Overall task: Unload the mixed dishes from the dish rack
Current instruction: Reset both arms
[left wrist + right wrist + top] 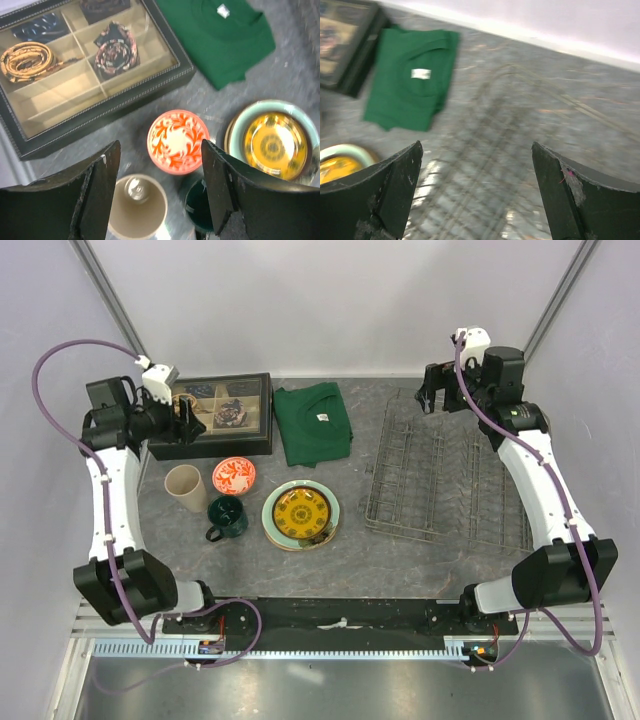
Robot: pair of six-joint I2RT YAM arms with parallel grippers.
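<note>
Top external shows the dish rack (445, 475) sitting empty on the right of the tabletop (400, 560). The beige tumbler (185, 486), red-and-white patterned bowl (234, 476) and dark green handled mug (228, 517) stand on the left, with the small yellow patterned plate (300, 512) stacked on the pale green floral plate (274, 524) just right of them. My left claw (160, 144) hangs partly open and my right claw (476, 145) wide open, with nothing in them, so I'd call the unloading pretty much done.
</note>
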